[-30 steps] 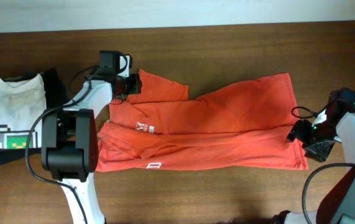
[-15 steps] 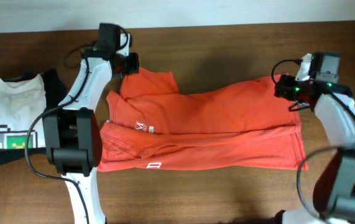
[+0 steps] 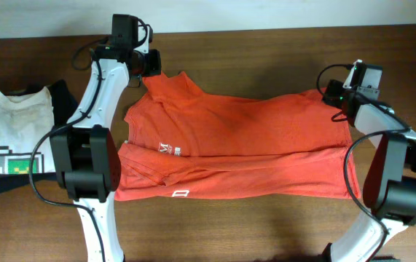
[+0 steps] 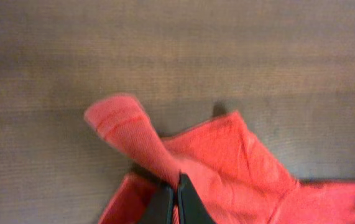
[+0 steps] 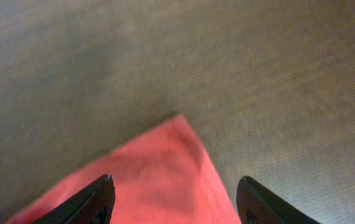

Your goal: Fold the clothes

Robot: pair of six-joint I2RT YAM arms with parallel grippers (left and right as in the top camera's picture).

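Note:
The clothes, a red-orange T-shirt (image 3: 251, 131) with white lettering (image 3: 170, 150) and a white label (image 3: 180, 193), lie spread across the table with the front part folded over. My left gripper (image 3: 151, 67) is at the shirt's far left corner. In the left wrist view the left gripper (image 4: 176, 194) is shut on the red cloth, and a sleeve flap (image 4: 122, 121) sticks out beyond it. My right gripper (image 3: 334, 98) is at the far right corner. There the right gripper (image 5: 177, 194) stands open, with the shirt's corner (image 5: 165, 165) lying between its fingers.
A white T-shirt with a green pixel graphic (image 3: 14, 131) rests on a black folded garment (image 3: 65, 102) at the left edge. Brown wooden table (image 3: 266, 51) runs behind the shirt up to a pale wall; a strip of it (image 3: 266, 225) lies in front.
The left gripper has shut on the sleeve corner and drawn it toward the far edge. The right arm has swung from the near right side to the shirt's far right corner.

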